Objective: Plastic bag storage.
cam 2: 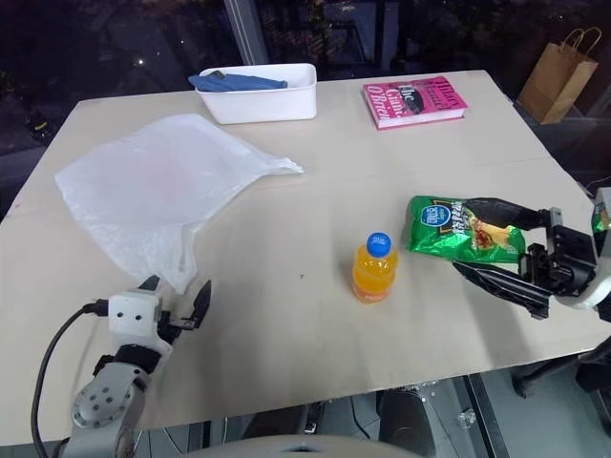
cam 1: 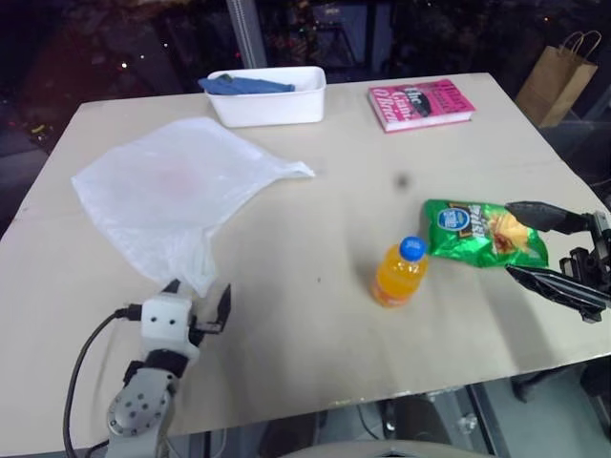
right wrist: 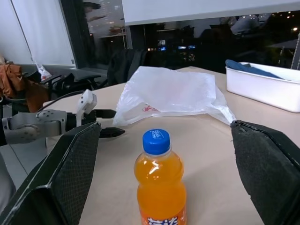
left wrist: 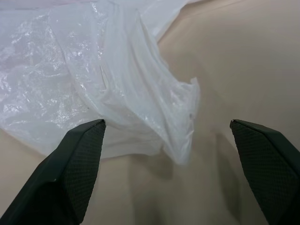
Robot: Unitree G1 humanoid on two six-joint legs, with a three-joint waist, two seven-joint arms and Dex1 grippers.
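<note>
Both grippers open | left gripper (cam 1: 200,303) just beside plastic bag (cam 1: 172,191) corner

On the counter (cam 1: 315,324) the plastic bag (cam 1: 172,186) lies at the left, the tub (cam 1: 269,95) behind it, the book (cam 1: 420,103) right of the tub. The bottle (cam 1: 398,273) stands near the front, the chip packet (cam 1: 482,233) just to its right.

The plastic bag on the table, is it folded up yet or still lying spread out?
Spread out, not folded. The plastic bag lies loose and crumpled across the table.
</note>
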